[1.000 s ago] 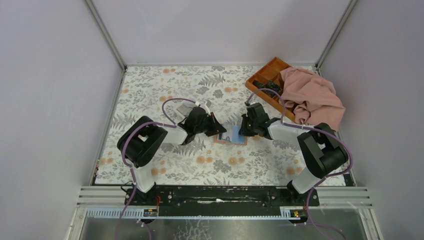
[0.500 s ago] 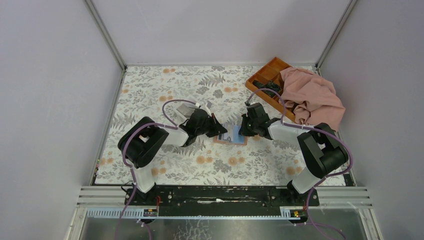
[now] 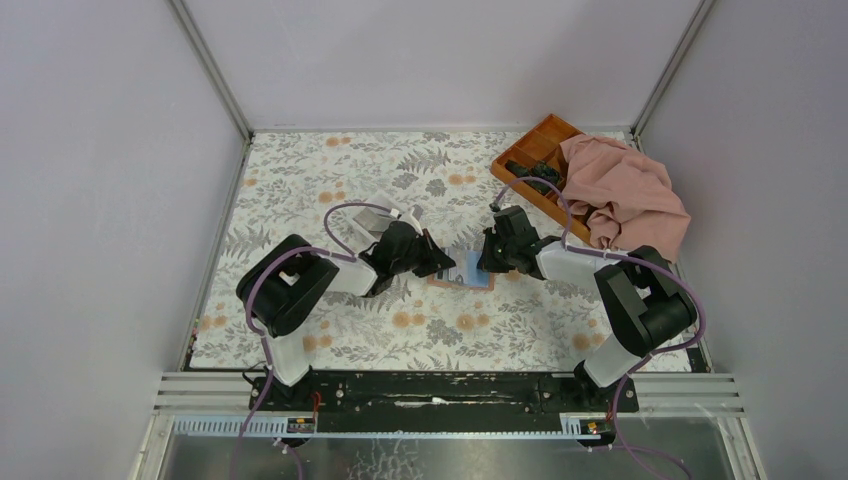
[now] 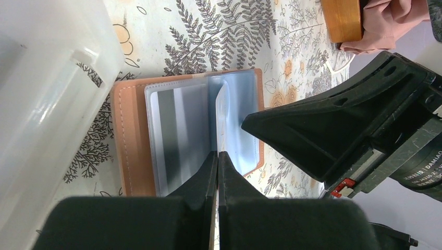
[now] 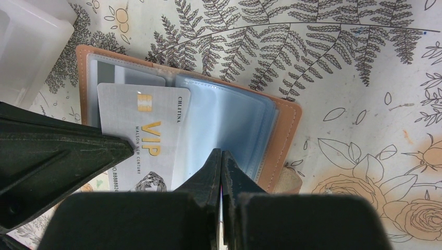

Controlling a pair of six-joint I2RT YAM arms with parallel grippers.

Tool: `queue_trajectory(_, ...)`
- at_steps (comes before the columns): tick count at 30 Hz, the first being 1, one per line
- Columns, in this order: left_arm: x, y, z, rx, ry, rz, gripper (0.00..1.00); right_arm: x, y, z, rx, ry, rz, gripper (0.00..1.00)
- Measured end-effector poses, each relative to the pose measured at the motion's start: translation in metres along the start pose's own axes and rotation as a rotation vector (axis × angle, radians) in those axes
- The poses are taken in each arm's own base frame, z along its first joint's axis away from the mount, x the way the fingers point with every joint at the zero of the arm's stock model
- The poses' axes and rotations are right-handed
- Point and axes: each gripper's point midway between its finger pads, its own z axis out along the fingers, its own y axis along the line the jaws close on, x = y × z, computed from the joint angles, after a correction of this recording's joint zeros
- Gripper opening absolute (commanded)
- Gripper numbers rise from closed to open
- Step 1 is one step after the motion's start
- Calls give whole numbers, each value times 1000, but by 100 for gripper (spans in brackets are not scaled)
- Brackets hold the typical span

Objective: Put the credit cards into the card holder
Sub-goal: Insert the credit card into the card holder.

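Card holder (image 3: pixel 462 271): open flat on the table (image 3: pixel 300 180), mid-way between the two arms, tan cover down, clear sleeves up.
Card (image 5: pixel 143 130): grey, gold "VIP" lettering, held on edge in the left tool, above the holder; top edge against the sleeve mouth, not yet pushed in by the look of it.
Second card: possibly one already in that sleeve, only a striped edge showing; cannot tell more.
Left tool (image 4: pixel 217 154): jaws closed tight, tips gripping the card above the holder.
Right tool (image 5: pixel 221 153): jaws closed tight, tips resting on the sleeves just beside the card's edge, nothing visibly gripped.
Key relation: card held up by the left tool near the holder's middle, to the left-arm side of the right tool; long axis apparently parallel to the fold, with the lower part hidden behind the tools.
Nearer arm: left tool (image 3: pixel 440 262), holding the card; right tool (image 3: pixel 487 262) just beside it, touching the holder.
Step in hand: probably seating the card in its sleeve while one tool pins the holder.
Risk: thin sleeves buckling, or the holder sliding on the table under a sideways push.
Surroundings: orange tray (image 3: pixel 530 150) and pink cloth (image 3: pixel 625 195) well apart at the far right.
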Motion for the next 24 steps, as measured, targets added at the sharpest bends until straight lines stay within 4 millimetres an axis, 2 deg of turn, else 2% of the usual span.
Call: queue_trajectory(24,3,2,3,-6,13,-1,0,0,0,0,0,0,0,0)
